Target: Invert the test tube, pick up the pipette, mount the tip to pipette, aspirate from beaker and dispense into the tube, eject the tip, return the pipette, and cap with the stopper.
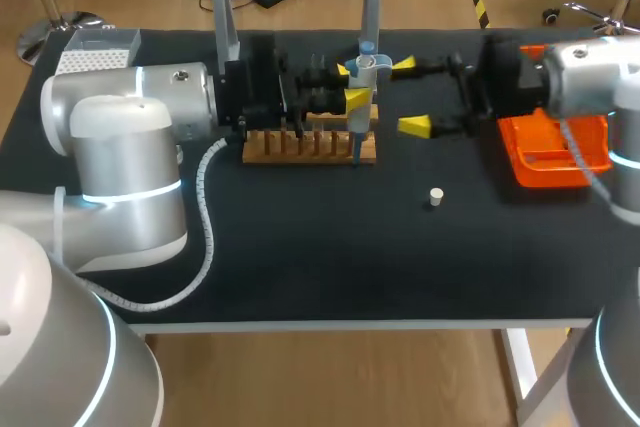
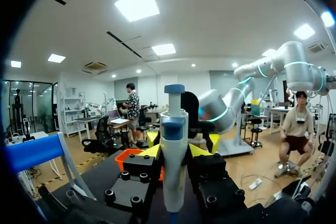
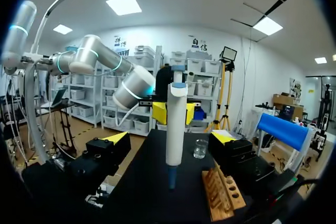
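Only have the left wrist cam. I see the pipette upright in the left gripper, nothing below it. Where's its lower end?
Observer: The head view puts the lower end of the pipette by the end of the wooden rack nearest the right arm. Whether it touches anything can't be judged.
Operator: Right gripper state?
Observer: The right gripper is open, with the pipette just ahead of it and untouched.
Operator: Stopper?
Observer: The white stopper lies loose on the table, nearer the rack than the front edge, on the right arm's side.
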